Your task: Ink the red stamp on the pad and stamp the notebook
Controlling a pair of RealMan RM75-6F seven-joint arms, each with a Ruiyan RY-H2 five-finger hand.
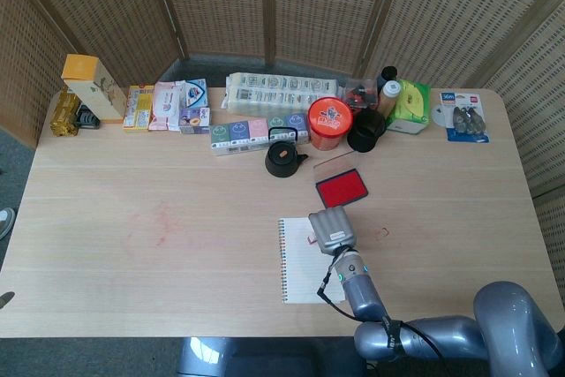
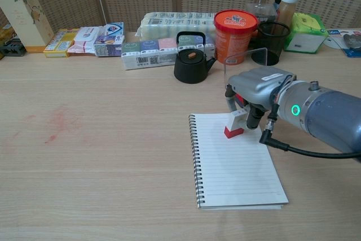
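The spiral notebook (image 2: 237, 165) lies open on the table, a blank lined page up. My right hand (image 2: 256, 91) hovers over its top edge and pinches the white top of the red stamp (image 2: 233, 126). The stamp's red base sits on the upper part of the page, leaning slightly. From the head view the right hand (image 1: 331, 229) covers most of the stamp and the notebook's (image 1: 298, 267) top right corner. The red ink pad (image 1: 341, 187) lies open just beyond the hand. The left hand shows only its tip, at the head view's left edge.
A black kettle (image 2: 192, 60), an orange tub (image 2: 235, 33) and a black cup (image 2: 272, 40) stand behind the notebook. Boxes and packets (image 2: 161, 49) line the back edge. A faint red smear (image 2: 59, 122) marks the table at the left.
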